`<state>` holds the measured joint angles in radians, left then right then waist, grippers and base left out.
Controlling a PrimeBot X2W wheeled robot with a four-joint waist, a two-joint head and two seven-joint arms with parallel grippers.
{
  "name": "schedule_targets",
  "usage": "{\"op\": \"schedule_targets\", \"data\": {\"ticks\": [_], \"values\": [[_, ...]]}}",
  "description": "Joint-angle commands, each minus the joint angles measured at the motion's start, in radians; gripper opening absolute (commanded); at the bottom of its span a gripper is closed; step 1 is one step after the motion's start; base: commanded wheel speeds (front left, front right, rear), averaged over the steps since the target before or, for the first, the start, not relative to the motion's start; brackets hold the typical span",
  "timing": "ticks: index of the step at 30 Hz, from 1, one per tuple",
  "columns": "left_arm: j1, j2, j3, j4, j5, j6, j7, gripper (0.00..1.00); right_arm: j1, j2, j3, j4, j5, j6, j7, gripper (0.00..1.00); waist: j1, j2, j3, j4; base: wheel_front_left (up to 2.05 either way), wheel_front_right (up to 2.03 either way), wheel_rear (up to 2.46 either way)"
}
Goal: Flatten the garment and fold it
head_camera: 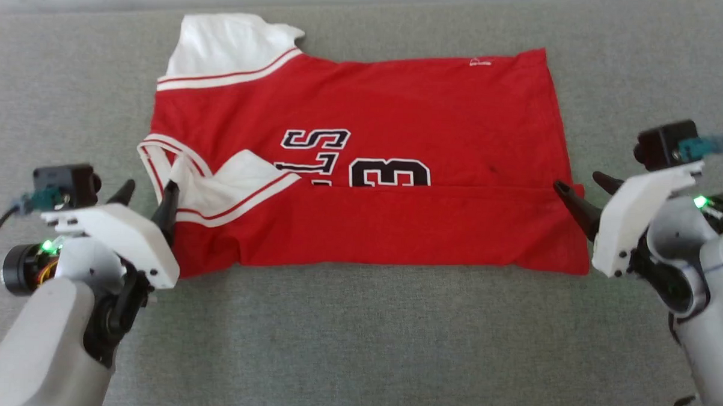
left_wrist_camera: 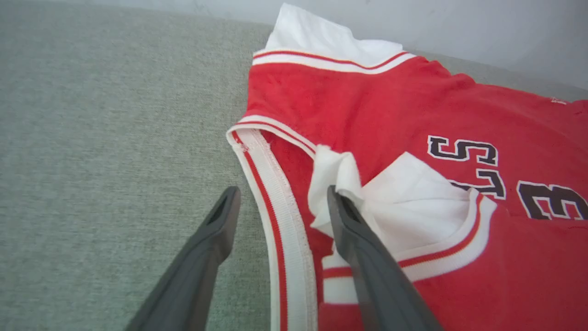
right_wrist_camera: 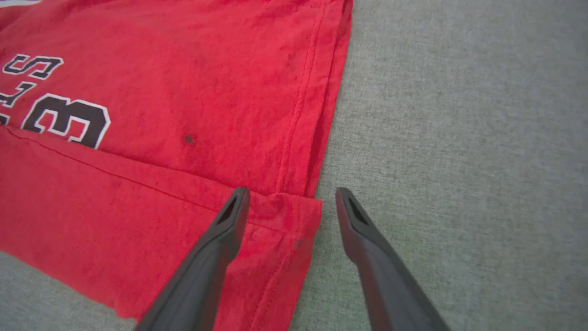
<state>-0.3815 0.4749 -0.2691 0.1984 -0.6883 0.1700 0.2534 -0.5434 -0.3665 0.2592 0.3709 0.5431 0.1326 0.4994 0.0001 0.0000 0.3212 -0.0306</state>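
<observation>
Your garment [head_camera: 401,108] lay lengthwise between the arms: left gripper [head_camera: 149,189] spread at its collar [head_camera: 149,165], right gripper [head_camera: 577,182] spread at its hem [head_camera: 561,144].

Both arms sit low at the near corners, bent at the wrists. Left forearm [head_camera: 38,342] is pale grey, angled up and inward. The left gripper [head_camera: 149,189] has its two dark fingers parted, tips pointing fwd w/ a clear gap btwn them (same spread seen from its own wrist cam: left gripper [left_wrist_camera: 281,195], tips not touching). Right forearm [head_camera: 718,311] stands steeper. The right gripper [head_camera: 579,182] points inward toward the robot's left, fingers likewise apart, approx. the same gap in its wrist view, right gripper [right_wrist_camera: 293,195]. Left wrist wears a white cover [head_camera: 120,236], black camera [head_camera: 67,184] on top, green LED [head_camera: 47,246] lit; right wrist same.
</observation>
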Motion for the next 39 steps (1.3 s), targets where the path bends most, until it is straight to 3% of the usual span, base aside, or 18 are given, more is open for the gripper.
{"op": "schedule_targets", "data": {"ticks": [1, 6, 13, 21, 27, 35, 36, 37, 38, 39], "values": [[0.032, -0.001, 0.01, -0.014, 0.027, 0.017, -0.055, 1.0, 0.04, 0.016, -0.026, -0.017, -0.017, -0.002, -0.05, 1.0, -0.0001, 0.0, -0.044, 0.012, 0.0, 0.0, 0.0], [0.126, -0.021, 0.039, -0.091, 0.081, 0.072, -0.232, 1.0, 0.161, 0.075, -0.119, -0.099, -0.082, -0.002, -0.233, 1.0, -0.0001, 0.0, -0.101, 0.015, 0.0, 0.0, 0.0], [0.289, -0.068, 0.021, -0.195, 0.108, 0.141, -0.306, 1.0, 0.338, 0.196, -0.213, -0.242, -0.204, -0.002, -0.47, 1.0, -0.0001, 0.0, -0.144, 0.007, 0.0, 0.0, 0.0], [0.344, -0.11, 0.027, -0.168, 0.066, 0.216, -0.234, 1.0, 0.461, 0.291, -0.236, -0.326, -0.296, -0.002, -0.633, 1.0, -0.0001, 0.0, -0.148, -0.018, 0.0, 0.0, 0.0], [0.306, -0.112, 0.034, -0.092, 0.028, 0.27, -0.107, 1.0, 0.469, 0.307, -0.21, -0.325, -0.309, -0.002, -0.648, 1.0, -0.0001, 0.0, -0.143, -0.055, 0.0, 0.0, 0.0], [0.295, -0.111, 0.023, -0.058, -0.045, 0.288, 0.066, 1.0, 0.457, 0.312, -0.188, -0.32, -0.307, -0.002, -0.644, 1.0, -0.0001, 0.0, -0.135, -0.096, 0.0, 0.0, 0.0], [0.3, -0.11, 0.017, -0.058, -0.056, 0.287, 0.092, 0.97, 0.458, 0.313, -0.187, -0.319, -0.306, -0.002, -0.643, 1.0, -0.0001, 0.0, -0.134, -0.099, 0.0, 0.0, 0.0], [0.304, -0.107, 0.01, -0.063, -0.061, 0.282, 0.11, 0.4, 0.459, 0.313, -0.186, -0.317, -0.304, -0.002, -0.642, 1.0, -0.0001, 0.0, -0.134, -0.102, 0.0, 0.0, 0.0], [0.307, -0.103, 0.006, -0.072, -0.062, 0.277, 0.116, 0.0, 0.46, 0.313, -0.185, -0.315, -0.303, -0.002, -0.64, 1.0, -0.0001, 0.0, -0.133, -0.103, 0.0, 0.0, 0.0], [0.309, -0.1, 0.005, -0.081, -0.062, 0.273, 0.115, 0.0, 0.461, 0.313, -0.184, -0.313, -0.303, -0.002, -0.639, 1.0, -0.0001, 0.0, -0.132, -0.104, 0.0, 0.0, 0.0]]}}
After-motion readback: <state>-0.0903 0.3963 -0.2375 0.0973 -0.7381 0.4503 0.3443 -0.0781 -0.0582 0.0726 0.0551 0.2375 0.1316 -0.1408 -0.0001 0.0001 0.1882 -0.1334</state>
